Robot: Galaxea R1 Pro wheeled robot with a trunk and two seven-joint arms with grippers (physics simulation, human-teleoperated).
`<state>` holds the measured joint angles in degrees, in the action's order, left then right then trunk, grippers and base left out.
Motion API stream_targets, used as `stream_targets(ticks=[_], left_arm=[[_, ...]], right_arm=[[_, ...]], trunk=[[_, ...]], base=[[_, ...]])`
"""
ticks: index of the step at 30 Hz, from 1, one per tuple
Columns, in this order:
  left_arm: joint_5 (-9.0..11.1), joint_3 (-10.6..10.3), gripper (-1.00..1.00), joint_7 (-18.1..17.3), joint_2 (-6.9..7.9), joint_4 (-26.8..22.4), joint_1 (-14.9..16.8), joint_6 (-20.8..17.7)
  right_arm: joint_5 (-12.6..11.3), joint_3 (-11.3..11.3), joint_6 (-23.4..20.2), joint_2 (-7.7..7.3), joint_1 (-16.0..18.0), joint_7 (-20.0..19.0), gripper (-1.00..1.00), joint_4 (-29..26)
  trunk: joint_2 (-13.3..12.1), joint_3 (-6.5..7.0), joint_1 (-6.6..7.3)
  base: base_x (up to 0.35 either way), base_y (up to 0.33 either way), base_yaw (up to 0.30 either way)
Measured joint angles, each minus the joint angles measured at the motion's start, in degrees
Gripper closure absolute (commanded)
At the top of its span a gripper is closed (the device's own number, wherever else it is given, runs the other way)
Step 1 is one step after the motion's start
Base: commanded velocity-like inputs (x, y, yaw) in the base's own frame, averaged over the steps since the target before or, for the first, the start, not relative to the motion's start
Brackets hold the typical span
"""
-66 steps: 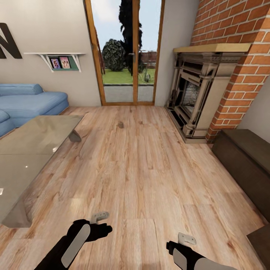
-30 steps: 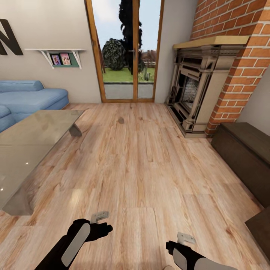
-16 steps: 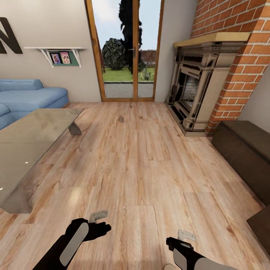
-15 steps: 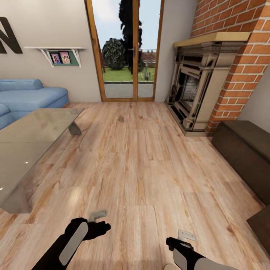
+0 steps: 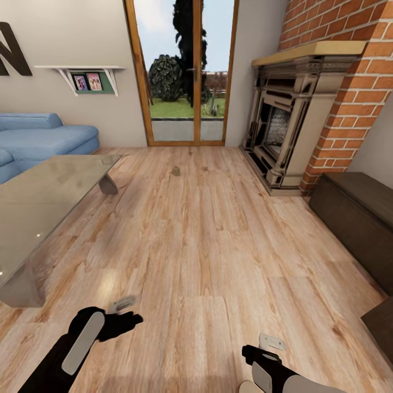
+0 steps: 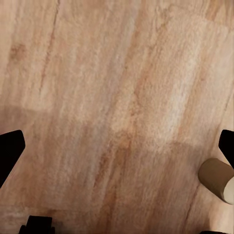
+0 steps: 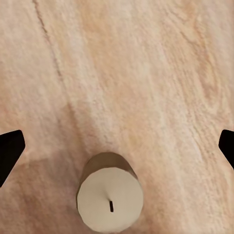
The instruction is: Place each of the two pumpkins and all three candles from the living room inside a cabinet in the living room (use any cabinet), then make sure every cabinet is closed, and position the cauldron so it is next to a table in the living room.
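While both grippers hang wide open and empty, an upright candle (image 7: 110, 197) stands on the floor (image 5: 207, 245) directly under the right gripper (image 7: 117, 146), nearer than the left gripper (image 6: 117, 146).

Wood-plank floor (image 5: 218, 245), brick fireplace (image 5: 289, 131), blue sofa (image 5: 43, 142), glazed garden door (image 5: 183, 76) (daylight outside).

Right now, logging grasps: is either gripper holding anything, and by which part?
Nothing is held. The stubby beige candle stands free on the wooden floor, untouched.
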<state>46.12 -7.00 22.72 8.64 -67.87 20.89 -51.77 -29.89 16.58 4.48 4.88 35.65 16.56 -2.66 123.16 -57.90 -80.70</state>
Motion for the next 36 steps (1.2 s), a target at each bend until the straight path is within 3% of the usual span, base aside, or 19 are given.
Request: stream_targets(ticks=[36], left_arm=[[-0.1,0.2,-1.0,0.1,-0.62,0.0,0.0,-0.5]], right_arm=[[-0.3,-0.1,0.2,-0.02,0.0,-0.1,-1.0,0.0]], trunk=[[14.4,-6.46,-7.91]], base=[[0.0,0.0,0.0]])
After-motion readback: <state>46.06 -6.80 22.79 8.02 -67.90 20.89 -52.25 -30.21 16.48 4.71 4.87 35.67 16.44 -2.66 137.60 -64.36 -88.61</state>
